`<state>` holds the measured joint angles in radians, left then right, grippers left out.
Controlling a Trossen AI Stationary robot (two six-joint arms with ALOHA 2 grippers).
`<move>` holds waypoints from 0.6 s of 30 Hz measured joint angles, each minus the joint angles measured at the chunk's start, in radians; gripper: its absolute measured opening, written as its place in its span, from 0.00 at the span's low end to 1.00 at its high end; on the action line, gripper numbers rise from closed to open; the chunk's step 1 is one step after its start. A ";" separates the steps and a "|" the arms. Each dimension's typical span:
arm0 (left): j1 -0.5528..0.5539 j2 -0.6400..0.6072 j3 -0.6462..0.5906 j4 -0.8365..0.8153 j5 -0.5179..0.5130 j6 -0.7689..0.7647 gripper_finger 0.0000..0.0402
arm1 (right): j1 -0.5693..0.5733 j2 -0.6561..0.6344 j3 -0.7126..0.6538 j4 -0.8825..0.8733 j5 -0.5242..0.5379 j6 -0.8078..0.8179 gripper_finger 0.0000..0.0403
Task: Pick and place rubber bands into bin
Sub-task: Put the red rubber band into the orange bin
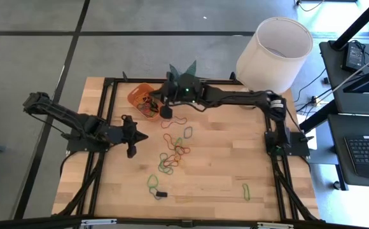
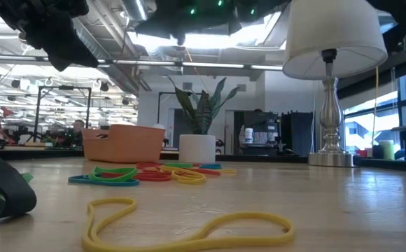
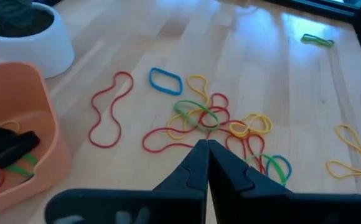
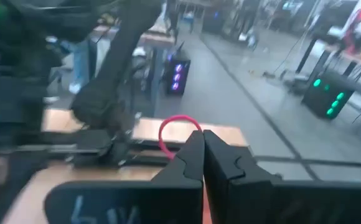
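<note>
Rubber bands (image 1: 174,154) lie scattered in a loose cluster mid-table on the pale wooden table (image 1: 222,172), thin glossy loops of red, yellow, green and blue; the high view shows outliers, a green loop (image 1: 245,191) toward the front right edge and another (image 1: 152,182) near the front; the low view shows a long yellow band (image 2: 182,227) lying flat close to the lens. Bin (image 1: 141,97), an orange plastic tray with rounded corners, sits at the far left of the table beside the white plant pot (image 3: 28,37); the left wrist view reveals its contents, red, green and black bands (image 3: 6,155) against a smooth wall. Right gripper (image 4: 203,152) hangs above the bin with fingers pressed together, pinching a red band (image 4: 171,134) that loops out past the tips, seen only in its own wrist view. Left gripper (image 3: 207,163) is held over the table left of the cluster, fingers pressed together with nothing between them. Lamp (image 2: 332,77), white drum shade on a turned metal stem, stands at the far right corner.
</note>
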<state>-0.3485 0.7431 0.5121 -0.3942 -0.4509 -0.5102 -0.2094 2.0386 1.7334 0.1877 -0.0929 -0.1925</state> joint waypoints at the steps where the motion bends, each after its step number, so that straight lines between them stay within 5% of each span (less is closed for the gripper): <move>1: 0.000 -0.003 0.000 -0.002 -0.002 0.000 0.00 | -0.008 0.015 0.001 0.025 -0.009 0.002 0.00; 18: 0.000 -0.005 0.000 -0.006 -0.053 -0.131 0.00 | -0.033 0.176 -0.001 0.061 -0.038 0.031 0.02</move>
<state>-0.3485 0.7380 0.5125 -0.4000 -0.5041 -0.6409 -0.2420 2.2147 1.7329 0.2487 -0.1307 -0.1618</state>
